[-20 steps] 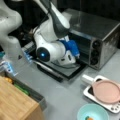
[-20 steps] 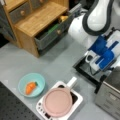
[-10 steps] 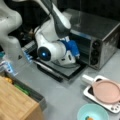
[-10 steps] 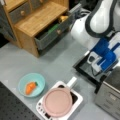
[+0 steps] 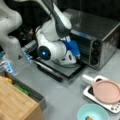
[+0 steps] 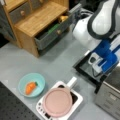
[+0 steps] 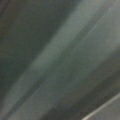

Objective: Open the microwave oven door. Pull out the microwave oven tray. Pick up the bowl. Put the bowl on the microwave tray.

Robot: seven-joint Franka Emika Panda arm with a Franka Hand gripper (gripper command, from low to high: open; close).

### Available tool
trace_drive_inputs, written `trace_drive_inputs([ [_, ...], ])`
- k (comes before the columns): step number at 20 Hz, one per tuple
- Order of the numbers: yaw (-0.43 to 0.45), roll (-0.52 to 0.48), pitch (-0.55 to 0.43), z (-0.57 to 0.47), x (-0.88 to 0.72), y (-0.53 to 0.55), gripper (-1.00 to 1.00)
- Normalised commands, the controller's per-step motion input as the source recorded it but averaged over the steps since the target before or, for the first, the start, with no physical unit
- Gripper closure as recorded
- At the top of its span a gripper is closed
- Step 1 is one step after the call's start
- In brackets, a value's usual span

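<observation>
The stainless microwave oven (image 5: 100, 35) stands at a front view's right, its three black knobs (image 5: 95, 53) in a column. The microwave oven door (image 5: 62, 68) (image 6: 84, 65) hangs open, lying flat in front of the cavity. The arm's blue wrist (image 5: 73, 47) (image 6: 108, 57) is above the door, and the gripper (image 5: 78, 57) reaches into the oven mouth with its fingers hidden. The microwave oven tray does not show. The wrist view holds only close grey and dark surfaces. The teal bowl (image 5: 93, 113) (image 6: 31, 84) sits on the table apart from the arm, with a small carrot (image 6: 30, 87) in it.
A pink plate (image 5: 106, 91) (image 6: 58, 102) lies on a white rectangular induction cooker (image 5: 87, 93) (image 6: 77, 98) between bowl and oven. A wooden drawer cabinet (image 6: 37, 20) has an open drawer (image 6: 52, 32) with vegetables in it. The arm's white base link (image 5: 11, 42) rises at a front view's left.
The wrist has shifted slightly lower at the oven mouth. The door stays flat open, and the bowl and plate have not moved.
</observation>
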Motion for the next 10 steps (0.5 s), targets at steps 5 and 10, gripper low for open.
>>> trace_drive_inputs([
  [5,-0.143,0.084,-0.099,-0.11,-0.08,0.06,1.00],
  [10,-0.151,0.081,-0.101,-0.11,-0.07,0.08,1.00],
])
